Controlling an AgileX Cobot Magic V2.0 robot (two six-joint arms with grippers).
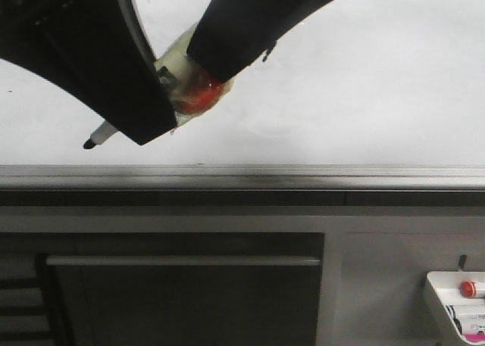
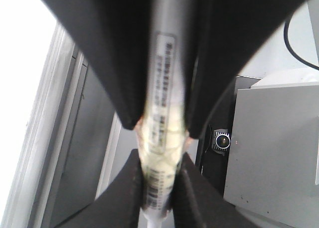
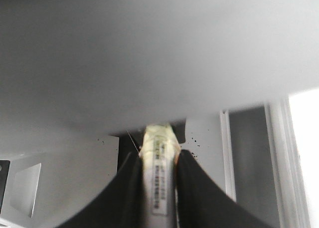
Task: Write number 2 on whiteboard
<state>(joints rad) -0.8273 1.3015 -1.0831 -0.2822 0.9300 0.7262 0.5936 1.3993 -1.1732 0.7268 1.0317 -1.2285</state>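
Glossy white fills the far half of the front view: the whiteboard [image 1: 364, 81] stands behind both arms, its grey bottom rail [image 1: 303, 177] running across the scene. No drawn number 2 shows on the bare board; anything behind the arms is hidden.

Both grippers clamp one marker [image 1: 102, 136]. The left gripper [image 1: 155, 119] comes in from the upper left, and the black tip pokes out below it toward the left, close to the board just above the rail. The right gripper [image 1: 216, 70] reaches down from the upper right onto the taped rear end of the marker, where a red patch shows through yellowish tape. In each wrist view the fingers close narrowly on the labelled barrel.

Risks, as I judge them: with two arms on one pen, any mismatch in their motion could twist or slip the barrel, and the tip sits low, so a stroke may run into the rail.

Whether the tip touches the board cannot be told. The wrist views are blurred and mostly blocked. A white tray [image 1: 443, 300] with a red-capped marker [image 1: 470, 288] is cut off at the near right corner.
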